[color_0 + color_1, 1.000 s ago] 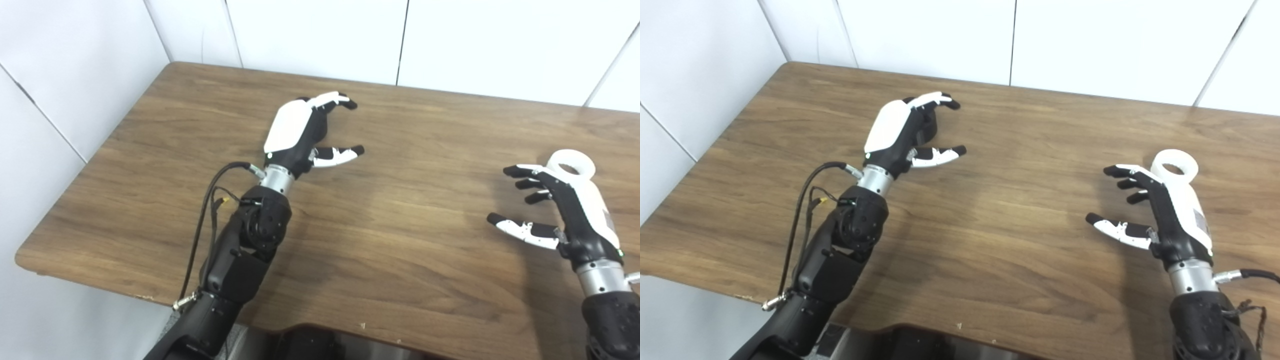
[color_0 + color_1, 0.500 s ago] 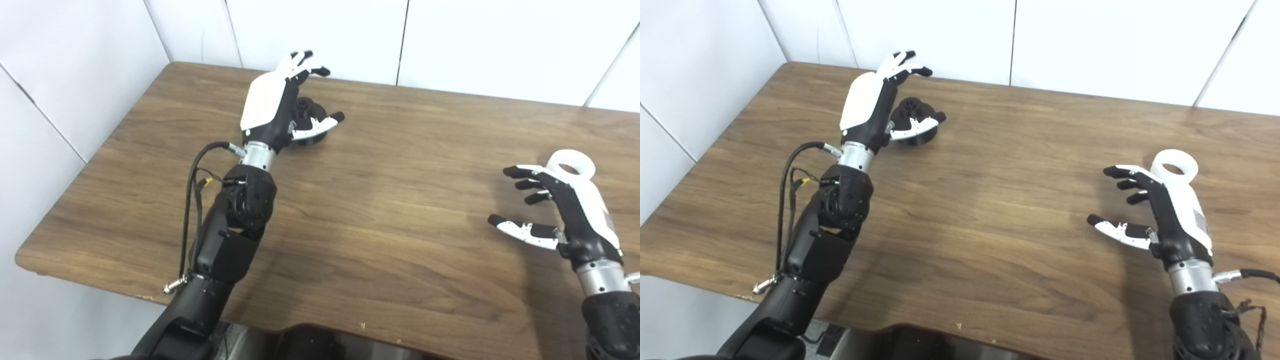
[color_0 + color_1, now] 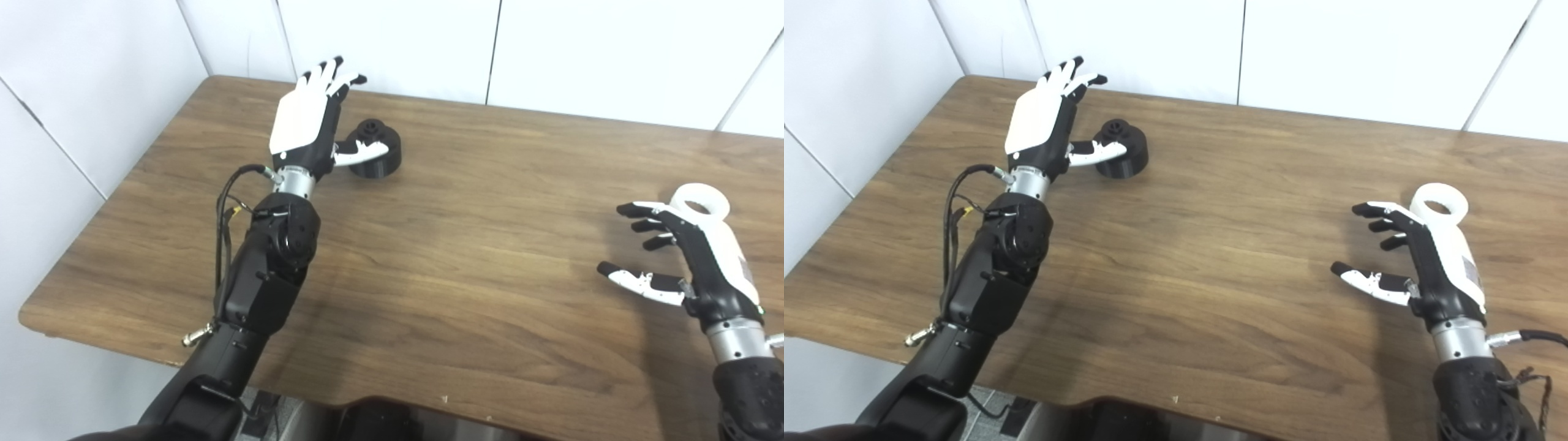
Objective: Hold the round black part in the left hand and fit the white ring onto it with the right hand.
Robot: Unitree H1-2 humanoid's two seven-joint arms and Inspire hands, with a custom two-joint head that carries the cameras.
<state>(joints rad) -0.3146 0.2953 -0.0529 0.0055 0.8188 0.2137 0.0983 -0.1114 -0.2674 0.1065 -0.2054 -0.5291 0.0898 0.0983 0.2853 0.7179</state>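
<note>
Nothing grasped yet. Left hand fingers spread, black part on bench just beside thumb. Right hand fingers apart, empty; white ring just beyond fingertips.

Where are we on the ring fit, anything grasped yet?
Nothing is done yet. The left hand is open beside the round black part, thumb in front of it, fingers spread, no grip. The right hand is open over the table, with the white ring lying just beyond it, untouched. Left to do: grasp the part, pick up the ring, fit the two together.
</note>
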